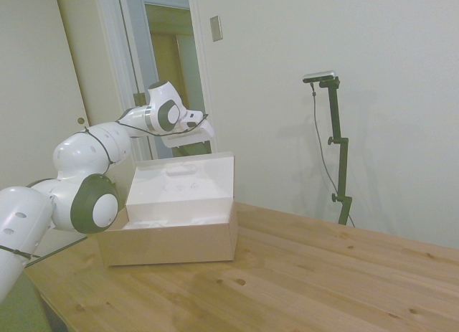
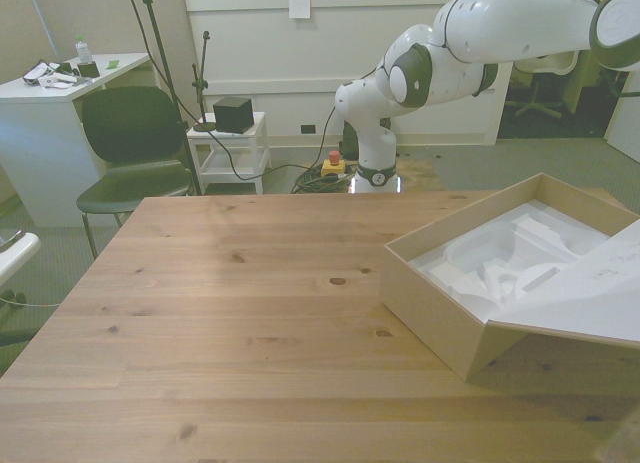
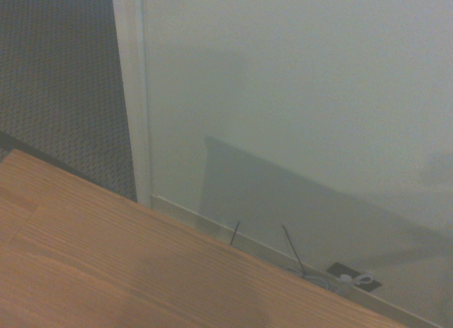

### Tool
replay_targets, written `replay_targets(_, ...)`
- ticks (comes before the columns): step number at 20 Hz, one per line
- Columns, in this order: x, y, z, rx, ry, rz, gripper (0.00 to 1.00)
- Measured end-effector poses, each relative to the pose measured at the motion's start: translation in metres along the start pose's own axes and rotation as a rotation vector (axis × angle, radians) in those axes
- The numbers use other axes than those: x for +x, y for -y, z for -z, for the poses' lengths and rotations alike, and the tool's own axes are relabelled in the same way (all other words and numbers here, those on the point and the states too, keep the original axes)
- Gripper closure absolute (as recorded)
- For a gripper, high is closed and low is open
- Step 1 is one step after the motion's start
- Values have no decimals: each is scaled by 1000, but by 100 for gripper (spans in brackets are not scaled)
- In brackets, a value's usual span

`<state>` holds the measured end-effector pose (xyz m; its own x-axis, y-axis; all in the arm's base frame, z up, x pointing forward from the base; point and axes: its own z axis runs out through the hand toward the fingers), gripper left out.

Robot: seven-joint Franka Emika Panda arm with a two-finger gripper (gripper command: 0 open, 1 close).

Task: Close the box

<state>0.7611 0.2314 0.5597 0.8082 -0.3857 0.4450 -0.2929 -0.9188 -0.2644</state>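
I am seeing the box (image 1: 172, 235) sitting open on the wooden surface (image 1: 301, 274), toward the front view's right (image 2: 470, 318), with its lid (image 1: 183, 178) standing up from the hinge side in the side view and showing its white inside. In the front view the lid (image 2: 590, 293) is hanging out past the box's near corner and running off the picture's right edge. A white moulded insert (image 2: 500, 258) is lying in the tray. The arm (image 1: 86, 174) is reaching in from the side view's left, bent at the elbow, and the gripper (image 1: 193, 133) is hovering above the top edge of the lid, just over it; I cannot tell from this angle whether it is touching. The fingers are not showing clearly in either wide view, so I cannot tell how far apart they are standing or whether they are gripping anything. In the front view the arm's base and shoulder are showing, with the upper links crossing the top right. The wrist camera is looking away from the box, taking in a corner of the wooden surface (image 3: 106, 264), a pale wall (image 3: 297, 94) and a strip of carpet (image 3: 56, 73).
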Motion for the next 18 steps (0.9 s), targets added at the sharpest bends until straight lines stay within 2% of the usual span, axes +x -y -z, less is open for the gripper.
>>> replay_targets(3,1,-1,4,-6,3,-14,0)
replay_targets(8,-1,2,30,-58,3,-47,0)
replay_targets(14,-3,1,42,-97,4,-97,0)
replay_targets(18,-6,1,68,-125,30,-145,0)
